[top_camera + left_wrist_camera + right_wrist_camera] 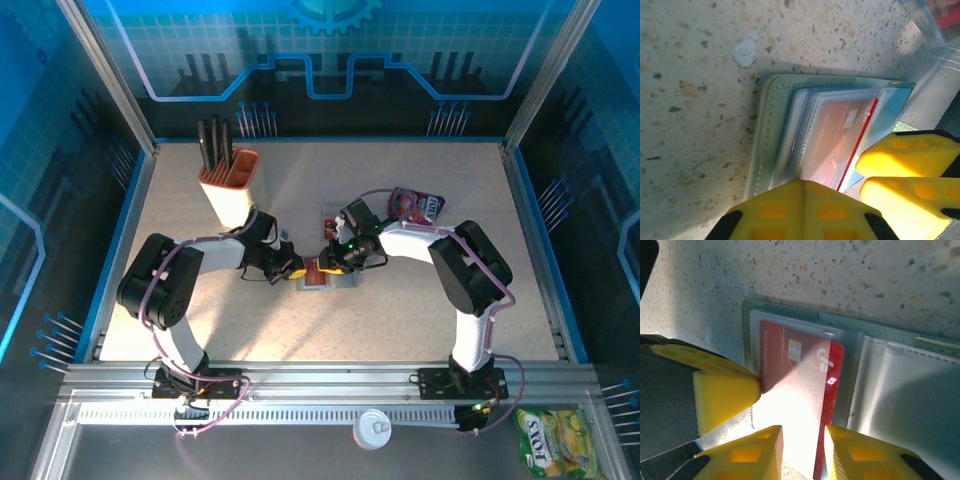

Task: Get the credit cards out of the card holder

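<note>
The card holder (322, 283) lies open on the table between both grippers, its grey-green cover (765, 135) and clear sleeves (905, 390) showing. A red credit card (800, 360) sticks partway out of a sleeve and also shows through the plastic (840, 135). My left gripper (298, 268) is shut, its joined tips (802, 184) at the holder's left edge beside the card's long side. My right gripper (803, 440) stands narrowly open, one finger on each side of the card's protruding end; glare hides any contact. A clear plastic box with something red inside (329, 216) lies just behind.
An orange-and-cream knife block with black-handled knives stands at the back left. A pink snack pouch (415, 205) lies behind the right arm. Bare speckled table stretches in front and to both sides, inside blue walls.
</note>
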